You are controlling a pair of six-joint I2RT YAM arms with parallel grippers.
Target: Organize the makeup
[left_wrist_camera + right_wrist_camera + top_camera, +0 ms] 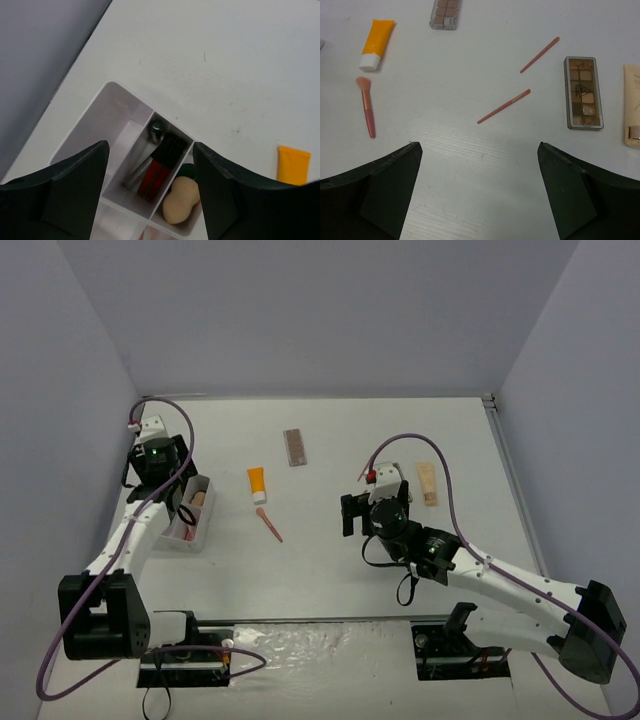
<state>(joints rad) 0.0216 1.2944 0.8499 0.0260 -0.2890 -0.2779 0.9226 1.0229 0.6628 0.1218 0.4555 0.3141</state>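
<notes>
My left gripper (150, 150) is open and empty, above the white box (188, 512). In the left wrist view the box (112, 107) holds dark-red sticks (155, 175), a silver stick (142, 167), a beige sponge (181, 200) and a dark green disc (187, 170). My right gripper (477, 150) is open and empty above bare table. Ahead of it lie two thin pink sticks (504, 106), a brown palette (583, 92), a beige tube (632, 110), an orange tube (377, 42), a pink brush (366, 105) and a second palette (445, 7).
In the top view the orange tube (257, 484), the brush (269, 524), one palette (295, 447) and the beige tube (427, 483) lie mid-table. The right arm (385, 510) hides the thin sticks and the other palette there. Grey walls enclose the table.
</notes>
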